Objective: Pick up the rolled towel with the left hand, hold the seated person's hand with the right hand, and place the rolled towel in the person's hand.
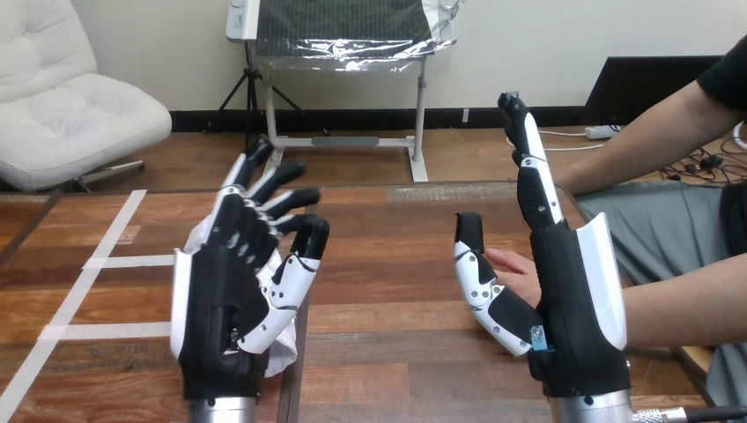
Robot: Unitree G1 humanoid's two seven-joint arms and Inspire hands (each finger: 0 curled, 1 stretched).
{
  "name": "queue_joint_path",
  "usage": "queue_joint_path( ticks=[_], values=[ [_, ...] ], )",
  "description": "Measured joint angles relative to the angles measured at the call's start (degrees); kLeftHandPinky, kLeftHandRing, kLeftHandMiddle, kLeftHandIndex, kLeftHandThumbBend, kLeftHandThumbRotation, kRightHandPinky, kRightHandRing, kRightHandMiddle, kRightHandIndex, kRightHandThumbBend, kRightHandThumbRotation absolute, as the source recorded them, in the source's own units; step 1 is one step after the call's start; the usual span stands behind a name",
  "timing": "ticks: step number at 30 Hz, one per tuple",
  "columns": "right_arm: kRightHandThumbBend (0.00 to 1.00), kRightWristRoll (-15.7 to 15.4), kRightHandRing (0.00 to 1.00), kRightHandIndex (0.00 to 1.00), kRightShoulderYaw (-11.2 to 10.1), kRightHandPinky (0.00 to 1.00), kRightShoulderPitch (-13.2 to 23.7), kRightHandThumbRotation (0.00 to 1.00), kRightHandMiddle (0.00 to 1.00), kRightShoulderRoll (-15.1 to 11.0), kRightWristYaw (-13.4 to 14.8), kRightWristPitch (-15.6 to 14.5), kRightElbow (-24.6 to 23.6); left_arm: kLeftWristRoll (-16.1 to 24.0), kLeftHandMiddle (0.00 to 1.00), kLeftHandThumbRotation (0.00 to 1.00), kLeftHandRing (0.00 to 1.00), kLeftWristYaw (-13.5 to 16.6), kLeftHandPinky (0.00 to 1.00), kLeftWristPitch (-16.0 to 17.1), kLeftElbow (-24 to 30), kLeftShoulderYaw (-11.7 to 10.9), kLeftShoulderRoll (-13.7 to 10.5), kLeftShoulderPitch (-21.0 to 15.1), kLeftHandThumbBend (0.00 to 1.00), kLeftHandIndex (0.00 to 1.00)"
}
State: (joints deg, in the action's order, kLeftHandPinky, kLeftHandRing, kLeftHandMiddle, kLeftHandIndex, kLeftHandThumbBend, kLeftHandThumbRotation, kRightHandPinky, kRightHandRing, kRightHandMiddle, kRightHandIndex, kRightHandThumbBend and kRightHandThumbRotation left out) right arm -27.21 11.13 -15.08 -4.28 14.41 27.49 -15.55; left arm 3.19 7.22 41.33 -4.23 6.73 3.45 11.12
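Evidently little of the task is done yet. The left hand [225, 291] hovers over the rolled towel [282, 345], which lies on the tabletop [388, 264] and peeks out white at the hand's edges. The hand's fingers are spread and only loosely bent, not closed round the cloth, so I judge the pick-up has not been made. The right hand [573, 300] stands upright with fingers straight and thumb apart. The person's hand [518, 269] rests on the tabletop just beyond it, near the thumb, and no grasp shows. Left to do: grip and lift the towel, take the person's hand, and set the towel in it.
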Motion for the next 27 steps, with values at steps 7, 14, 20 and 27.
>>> queue_joint_path(
  ticks=[7, 14, 20, 27],
  values=[
    [0.0, 0.0, 1.0, 1.0, -0.08, 1.0, 0.0, 0.0, 1.0, 0.0, -0.2, 0.0, 0.0, 9.41, 0.83, 0.14, 0.77, 8.99, 0.65, 0.34, 0.05, -0.65, 0.03, -0.01, 0.6, 0.9],
    [0.0, 0.22, 1.0, 1.0, -0.12, 1.0, 0.0, 0.0, 1.0, 0.01, -0.52, -0.16, 0.0, 20.08, 0.83, 0.16, 0.78, 17.63, 0.64, -2.99, 1.31, -1.32, -0.03, -0.02, 0.64, 0.89],
    [0.0, 0.31, 1.0, 1.0, -0.13, 1.0, 0.0, 0.0, 1.0, 0.02, -0.78, -0.56, 0.0, 28.93, 0.84, 0.2, 0.78, 23.75, 0.64, -7.42, 2.72, -2.1, -0.22, -0.65, 0.67, 0.87],
    [0.0, 0.32, 1.0, 1.0, -0.16, 1.0, 0.0, 0.0, 1.0, 0.0, -0.83, -0.63, 0.0, 38.05, 0.83, 0.25, 0.78, 29.01, 0.64, -13.61, 3.87, -3.19, -0.71, -3.16, 0.73, 0.86]
  ],
)
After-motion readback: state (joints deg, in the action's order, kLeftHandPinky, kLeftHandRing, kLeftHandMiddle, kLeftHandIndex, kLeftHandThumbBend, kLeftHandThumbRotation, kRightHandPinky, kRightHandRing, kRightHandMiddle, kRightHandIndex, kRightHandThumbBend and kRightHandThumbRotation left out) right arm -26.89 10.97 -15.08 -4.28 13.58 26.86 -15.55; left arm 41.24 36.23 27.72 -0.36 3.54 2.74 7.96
